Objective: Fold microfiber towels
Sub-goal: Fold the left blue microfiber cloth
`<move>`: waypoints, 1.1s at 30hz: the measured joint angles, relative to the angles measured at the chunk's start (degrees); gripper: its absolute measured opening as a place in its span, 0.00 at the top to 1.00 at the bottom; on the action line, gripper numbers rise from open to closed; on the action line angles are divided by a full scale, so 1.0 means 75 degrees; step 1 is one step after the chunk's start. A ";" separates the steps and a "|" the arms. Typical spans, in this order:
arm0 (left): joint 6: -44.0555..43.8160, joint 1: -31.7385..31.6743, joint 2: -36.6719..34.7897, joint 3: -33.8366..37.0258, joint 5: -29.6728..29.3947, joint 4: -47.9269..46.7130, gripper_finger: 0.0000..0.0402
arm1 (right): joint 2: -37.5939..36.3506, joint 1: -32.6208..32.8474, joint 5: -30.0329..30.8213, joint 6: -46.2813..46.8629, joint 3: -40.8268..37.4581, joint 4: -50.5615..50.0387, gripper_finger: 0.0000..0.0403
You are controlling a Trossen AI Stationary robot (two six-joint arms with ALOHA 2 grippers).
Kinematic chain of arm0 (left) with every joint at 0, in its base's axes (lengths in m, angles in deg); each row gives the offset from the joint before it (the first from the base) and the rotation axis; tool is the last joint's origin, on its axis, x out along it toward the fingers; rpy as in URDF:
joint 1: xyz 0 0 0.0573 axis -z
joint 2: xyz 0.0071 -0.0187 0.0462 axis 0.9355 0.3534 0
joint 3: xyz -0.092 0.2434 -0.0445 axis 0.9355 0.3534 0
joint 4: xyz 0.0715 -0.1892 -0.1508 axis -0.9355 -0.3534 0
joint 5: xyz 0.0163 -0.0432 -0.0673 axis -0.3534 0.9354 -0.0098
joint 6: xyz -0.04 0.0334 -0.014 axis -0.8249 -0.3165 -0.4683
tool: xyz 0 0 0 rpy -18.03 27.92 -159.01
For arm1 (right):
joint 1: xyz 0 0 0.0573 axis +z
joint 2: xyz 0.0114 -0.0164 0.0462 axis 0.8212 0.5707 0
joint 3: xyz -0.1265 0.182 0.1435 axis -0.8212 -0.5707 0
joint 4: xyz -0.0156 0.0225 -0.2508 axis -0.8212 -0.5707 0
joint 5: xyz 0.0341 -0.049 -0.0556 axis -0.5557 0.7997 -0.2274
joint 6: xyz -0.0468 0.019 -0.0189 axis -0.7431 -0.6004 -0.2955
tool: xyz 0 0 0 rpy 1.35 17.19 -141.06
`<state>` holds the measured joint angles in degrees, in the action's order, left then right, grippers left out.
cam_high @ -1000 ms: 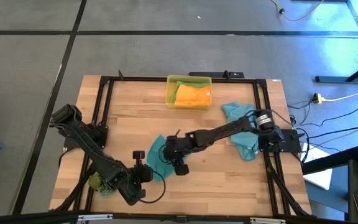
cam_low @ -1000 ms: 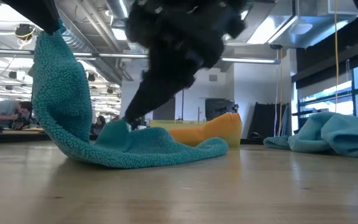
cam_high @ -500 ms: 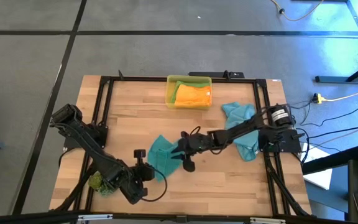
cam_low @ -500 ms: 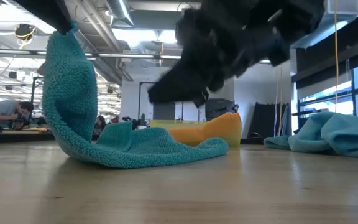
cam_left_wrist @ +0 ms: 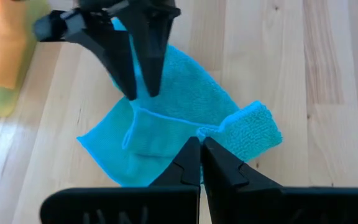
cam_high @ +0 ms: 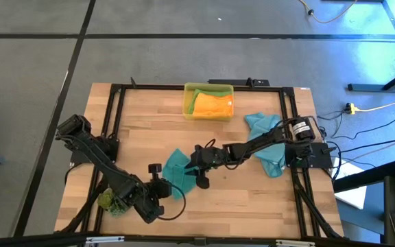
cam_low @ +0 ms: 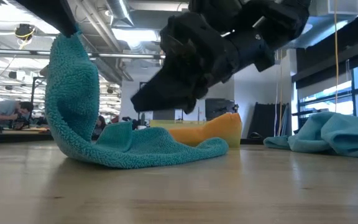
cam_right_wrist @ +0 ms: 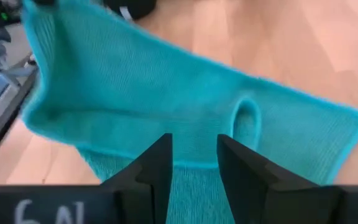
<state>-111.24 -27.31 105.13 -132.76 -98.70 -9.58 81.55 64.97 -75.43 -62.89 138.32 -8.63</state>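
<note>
Two hands are engaged on one teal towel [cam_high: 178, 171], which lies at the lower centre of the high view, on the bench [cam_high: 252, 206]. The left hand [cam_left_wrist: 201, 163] is closed on a corner of this towel; in the low view that corner is seen raised at the upper left of the frame, with the cloth hanging in a curve and the remainder resting flat on the bench. The right hand [cam_high: 199, 170] is positioned just above the flat part of the towel, with its fingers [cam_right_wrist: 157, 165] parted and nothing held between them.

The second teal towel [cam_high: 266, 140] lies crumpled at the right of the high view. The orange towel [cam_high: 213, 104] rests in the yellow bin [cam_high: 188, 93] at the upper centre. The green towel lies in the same bin, partly under the orange one.

The following faults are judged possible:
- If the right hand is closed on the middle of the cloth rather than on an edge, a bunched fold is likely to result.
- If the raised corner is pulled further while the flat part is not pinned, the whole towel may be dragged across the bench.
- If the raised corner is released early, the cloth is expected to fall back crooked.
- The two hands are near each other; contact between them is a risk during the fold.
</note>
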 joint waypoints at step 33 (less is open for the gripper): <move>0.0002 0.0111 0.0000 0.0000 0.0012 -0.0005 1.00 | 0.0881 -0.0349 0.0146 -0.0180 0.1276 -0.1368 0.70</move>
<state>-111.23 -26.48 105.13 -132.76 -98.61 -9.62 88.16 62.36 -74.34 -64.24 147.89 -18.89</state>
